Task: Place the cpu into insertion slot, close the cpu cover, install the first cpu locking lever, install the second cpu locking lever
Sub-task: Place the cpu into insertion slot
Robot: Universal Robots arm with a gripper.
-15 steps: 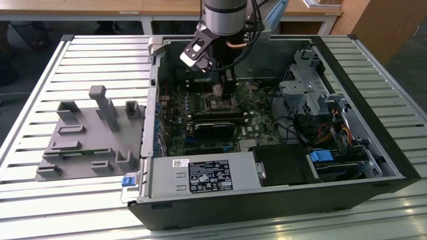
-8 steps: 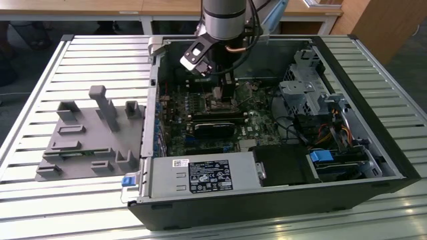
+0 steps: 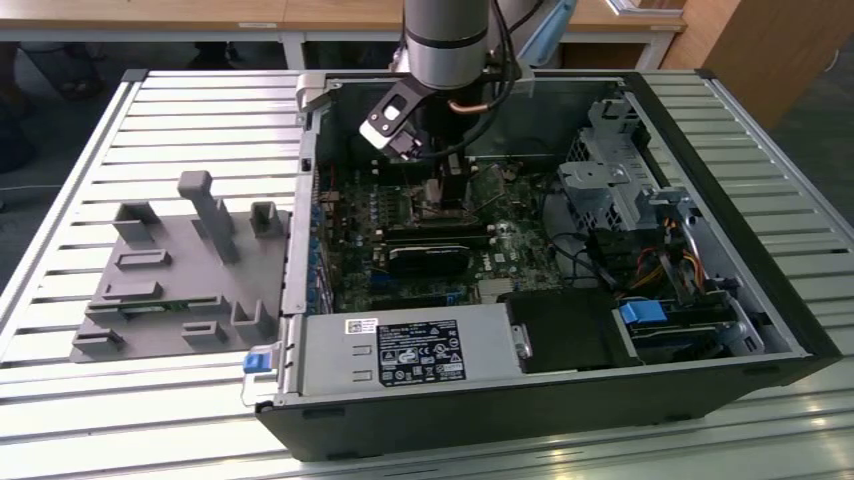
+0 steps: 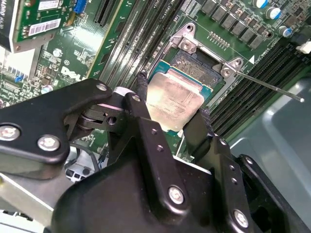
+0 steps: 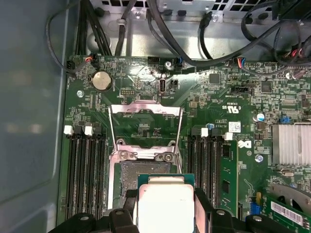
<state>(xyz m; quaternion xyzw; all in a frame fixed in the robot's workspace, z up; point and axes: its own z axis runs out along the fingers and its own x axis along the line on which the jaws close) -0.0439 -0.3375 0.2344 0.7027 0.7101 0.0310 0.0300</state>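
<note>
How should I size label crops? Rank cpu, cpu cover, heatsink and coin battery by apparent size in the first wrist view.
1. cpu and cpu cover, about alike; the cpu is nearer the camera.
2. heatsink, partly cropped
3. coin battery

silvery-beige square cpu [image 5: 165, 206]: partly over slot, unseated | black square insertion slot [image 5: 146, 171]: pins exposed | silvery cpu cover frame [image 5: 146, 108]: open

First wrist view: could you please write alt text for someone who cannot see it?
The gripper holds the cpu by two opposite edges over the insertion slot, whose pin field partly shows. The cpu cover is swung open, between black memory slots on the green motherboard.
</note>
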